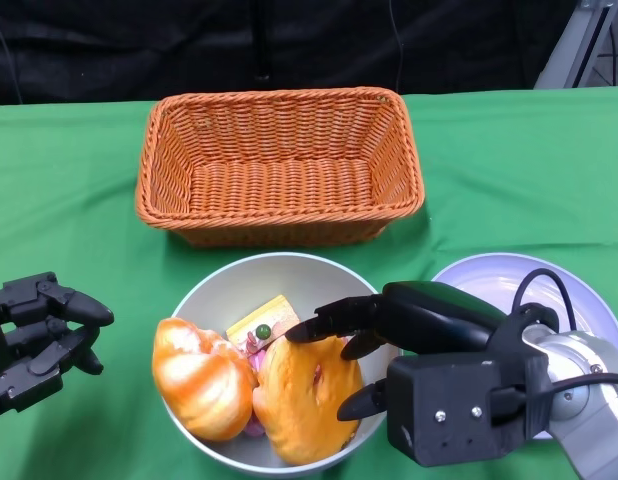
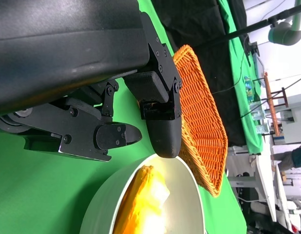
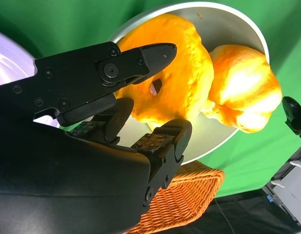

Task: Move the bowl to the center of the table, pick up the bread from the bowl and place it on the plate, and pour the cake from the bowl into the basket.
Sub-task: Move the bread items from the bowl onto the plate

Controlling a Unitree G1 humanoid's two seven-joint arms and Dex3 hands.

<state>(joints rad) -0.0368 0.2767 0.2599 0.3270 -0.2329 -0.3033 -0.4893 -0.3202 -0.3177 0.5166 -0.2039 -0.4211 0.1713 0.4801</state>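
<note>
Bowl (image 1: 214, 290): pale, round, at the near middle of the green table (image 1: 69, 200), just in front of the basket (image 1: 279, 165); its rim close to the basket's near wall, contact not clear.
Contents: two orange bread pieces, the left bread (image 1: 199, 378) against the bowl's left wall, the right bread (image 1: 304, 398) touching it; between and behind them a yellow cake (image 1: 261, 322) with a small green dot on top, partly hidden by both breads; something pink beneath, too hidden to identify.
Basket: orange wicker, rectangular, nothing in it, at the far middle of the table.
Plate (image 1: 489, 275): pale lilac, right of the bowl, largely covered by the right forearm and its camera box.
Right hand (image 1: 374, 330): reaching over the bowl's right rim; fingers apart, upper fingers over the right bread's top, lower finger at its near side; the wrist view shows fingers open over the bread, firm contact not certain.
Left hand (image 1: 39, 335): left of the bowl, apart from it; fingers nearly closed, holding nothing.
Background: dark cloth behind the table.
</note>
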